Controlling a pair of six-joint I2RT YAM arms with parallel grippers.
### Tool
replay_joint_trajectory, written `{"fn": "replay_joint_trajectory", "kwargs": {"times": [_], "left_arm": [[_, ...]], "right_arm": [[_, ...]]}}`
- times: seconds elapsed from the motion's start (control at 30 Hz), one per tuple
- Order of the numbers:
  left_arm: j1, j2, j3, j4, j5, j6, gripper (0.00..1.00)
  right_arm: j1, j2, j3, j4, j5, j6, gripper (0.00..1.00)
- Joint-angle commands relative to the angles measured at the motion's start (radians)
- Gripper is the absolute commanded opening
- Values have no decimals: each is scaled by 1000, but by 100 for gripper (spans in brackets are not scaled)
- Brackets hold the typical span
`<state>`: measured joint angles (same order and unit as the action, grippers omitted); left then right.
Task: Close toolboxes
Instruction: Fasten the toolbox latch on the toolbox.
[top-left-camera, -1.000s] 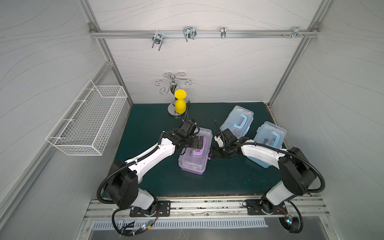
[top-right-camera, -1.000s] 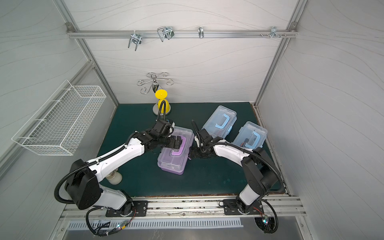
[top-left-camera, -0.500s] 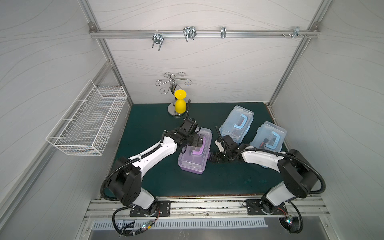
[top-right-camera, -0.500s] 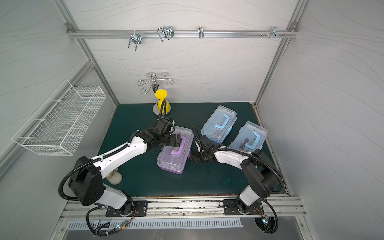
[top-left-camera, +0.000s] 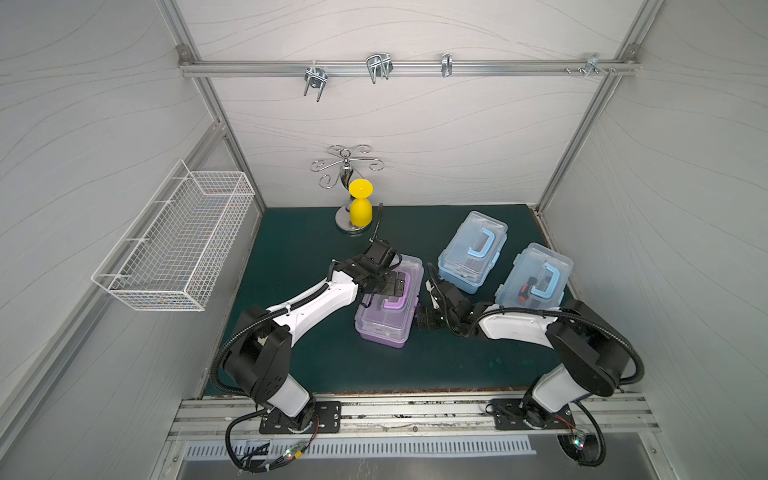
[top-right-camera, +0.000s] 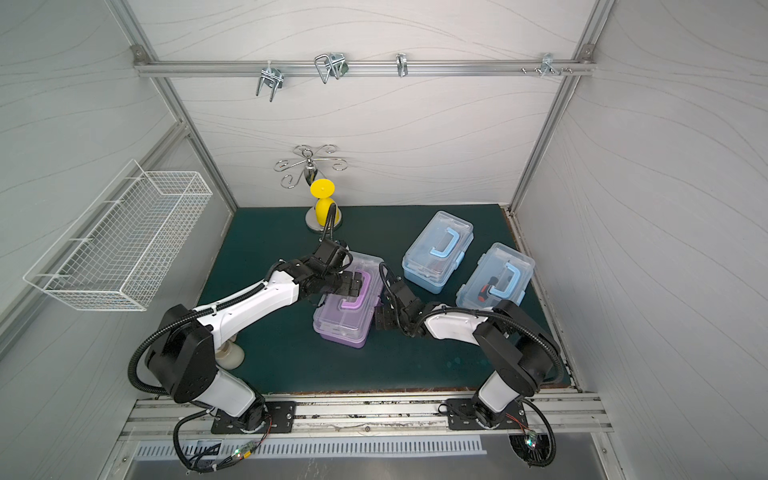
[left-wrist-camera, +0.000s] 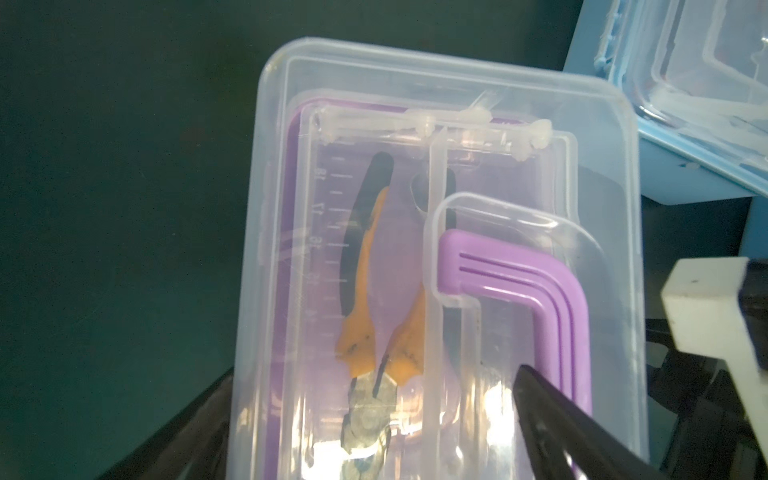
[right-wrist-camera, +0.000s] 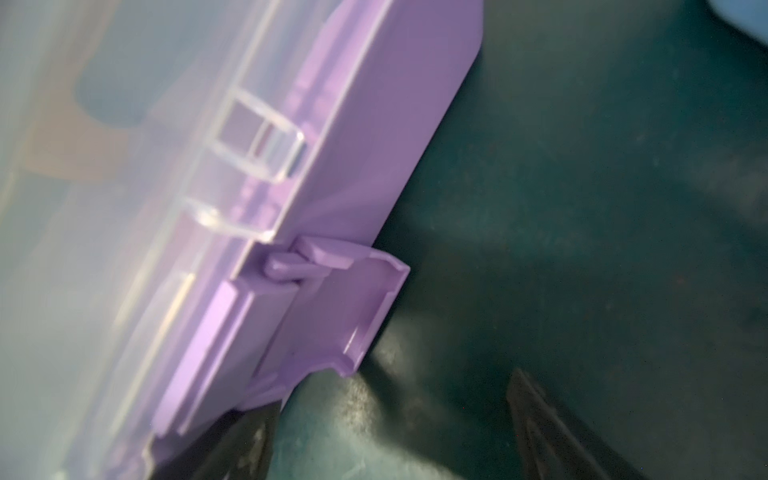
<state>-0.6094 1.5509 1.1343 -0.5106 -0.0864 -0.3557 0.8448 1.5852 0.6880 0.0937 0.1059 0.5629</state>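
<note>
The purple toolbox lies mid-mat with its clear lid down and its purple handle folded flat. My left gripper is open over the lid, one finger beside the handle. Low on the mat, my right gripper is open at the box's right side. There the purple latch sticks outward, unfastened. Two light blue toolboxes lie at the right with lids down.
A yellow cup hangs on a chrome stand at the back. A white wire basket is fixed to the left wall. Orange-handled pliers lie inside the purple box. The nearer blue box sits close behind my right arm.
My right gripper has slid along the purple box's right side toward the front and lower to the mat. The left arm stays on the lid almost unmoved.
</note>
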Motion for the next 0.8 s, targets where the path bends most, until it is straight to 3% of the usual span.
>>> {"fn": "replay_joint_trajectory", "kwargs": {"times": [0.0, 0.33, 0.77], "left_arm": [[-16, 2, -17, -13, 58, -14, 99], [-16, 15, -24, 3, 62, -22, 99], [-16, 22, -24, 2, 61, -19, 99]], "right_arm": [[14, 54, -15, 40, 110, 55, 86], [34, -19, -9, -82, 334, 55, 85], [19, -70, 50, -116, 361, -56, 87]]}}
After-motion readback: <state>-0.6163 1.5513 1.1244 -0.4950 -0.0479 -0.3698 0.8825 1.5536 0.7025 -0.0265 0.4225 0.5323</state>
